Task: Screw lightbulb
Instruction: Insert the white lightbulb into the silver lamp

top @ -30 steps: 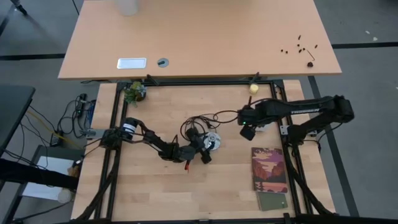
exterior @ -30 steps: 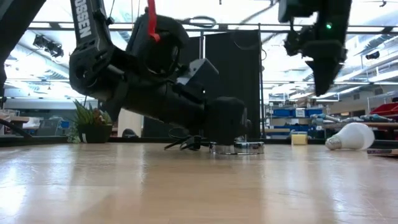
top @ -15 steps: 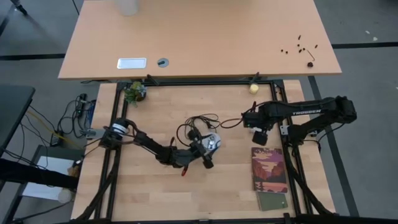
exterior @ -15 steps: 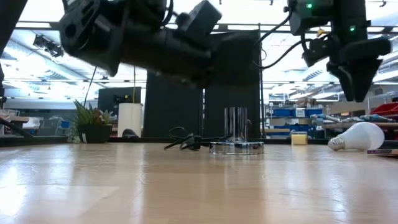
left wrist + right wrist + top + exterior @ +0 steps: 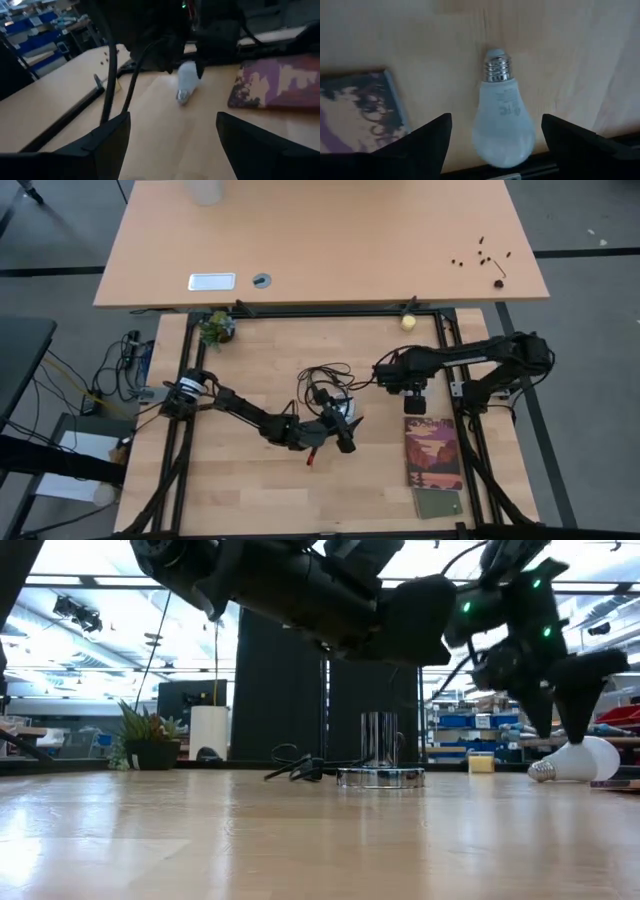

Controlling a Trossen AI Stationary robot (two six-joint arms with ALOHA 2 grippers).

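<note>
- From above, the lightbulb (image 5: pixel 503 120) is hidden under the right gripper (image 5: pixel 414 402), so that view gives no sight of it
- In the low view the right gripper's dark fingers cover part of the lightbulb's white globe; only its screw base and the globe's far side show
- The right wrist view shows the whole globe, rounded end included, just above the gripper's own body
- The left wrist view is dim, and the bulb shows there only as a small pale shape beside the booklet (image 5: pixel 280 82)
- The lightbulb lies on its side on the table (image 5: pixel 250 480), directly below the right gripper and between its two spread fingers, screw base pointing away from the wrist; the fingers stand wide, apart from the glass on both sides
- The booklet lies just beside the bulb
- The left gripper (image 5: pixel 346 440) hangs wide open and empty near the socket disc (image 5: pixel 380 777), well apart from the bulb
</note>
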